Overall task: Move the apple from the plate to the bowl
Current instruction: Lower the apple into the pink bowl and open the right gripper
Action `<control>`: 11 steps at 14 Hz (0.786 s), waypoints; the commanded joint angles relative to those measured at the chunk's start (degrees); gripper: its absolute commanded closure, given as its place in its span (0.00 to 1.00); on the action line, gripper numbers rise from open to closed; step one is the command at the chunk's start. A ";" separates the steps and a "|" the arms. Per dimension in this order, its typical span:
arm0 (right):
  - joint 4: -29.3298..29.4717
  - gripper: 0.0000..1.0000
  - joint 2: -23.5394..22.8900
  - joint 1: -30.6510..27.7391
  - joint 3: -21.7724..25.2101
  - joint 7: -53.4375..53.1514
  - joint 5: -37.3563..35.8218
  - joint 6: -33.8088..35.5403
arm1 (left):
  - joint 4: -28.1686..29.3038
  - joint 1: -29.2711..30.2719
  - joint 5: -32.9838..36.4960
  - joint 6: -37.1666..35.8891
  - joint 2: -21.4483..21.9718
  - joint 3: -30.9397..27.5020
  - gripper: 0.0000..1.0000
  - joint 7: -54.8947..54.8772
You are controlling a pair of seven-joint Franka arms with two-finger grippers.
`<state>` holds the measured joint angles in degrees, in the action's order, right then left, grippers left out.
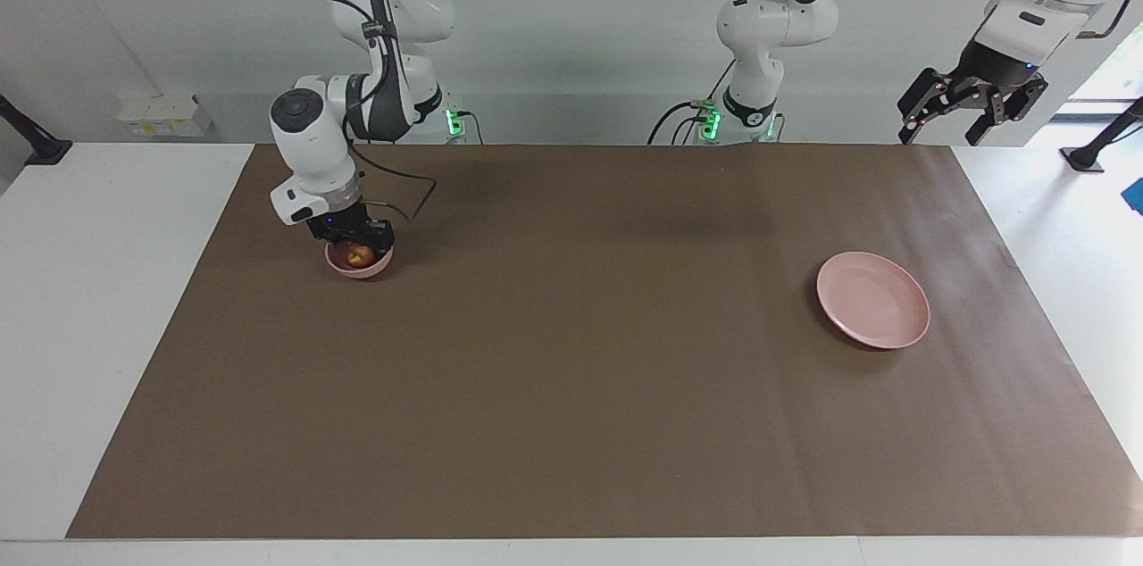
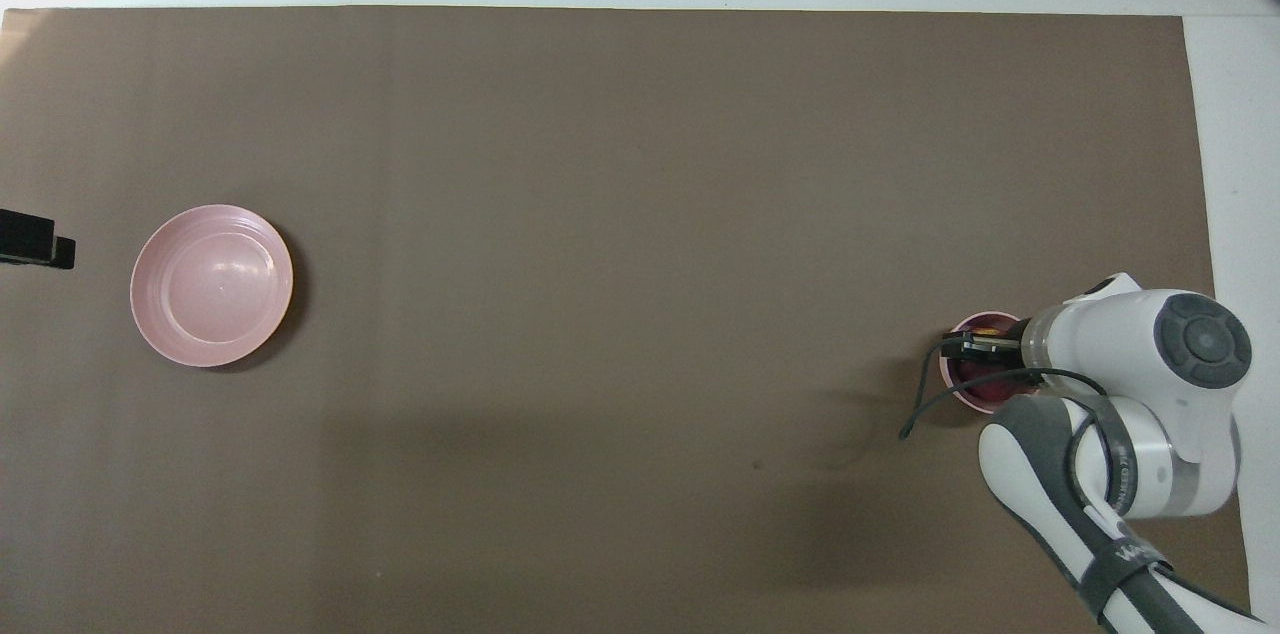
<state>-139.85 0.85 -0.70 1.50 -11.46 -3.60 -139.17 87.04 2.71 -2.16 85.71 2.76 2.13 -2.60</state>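
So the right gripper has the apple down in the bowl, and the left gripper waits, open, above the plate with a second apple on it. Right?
Not quite: the plate is bare, as the facing view shows. The rest holds: the right gripper has the apple down in the bowl, and the left gripper waits, open, raised near the plate's end of the table.

right pincer (image 2: 985,359) – in bowl (image 2: 952,384) on apple (image 2: 975,379) | plate (image 2: 211,285) – bare, left arm's end
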 commanded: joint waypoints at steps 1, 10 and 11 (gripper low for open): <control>-0.16 0.00 -0.14 -1.07 -0.71 -1.89 -1.06 -0.84 | 0.58 -0.34 -0.57 -0.10 0.32 -0.20 0.00 0.84; 15.10 0.00 4.25 -0.62 -1.24 0.91 -1.06 21.02 | 0.67 -0.34 -0.13 -3.70 0.32 -0.02 0.00 0.67; 18.62 0.00 3.81 -0.62 -1.41 2.30 -0.97 24.53 | 1.02 -0.34 -0.22 -3.62 0.49 -0.02 0.00 -0.46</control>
<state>-127.36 5.42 -0.87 0.82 -11.28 -3.61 -120.19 87.33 2.70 -2.16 82.61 2.75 2.24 -2.50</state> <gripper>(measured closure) 0.000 0.000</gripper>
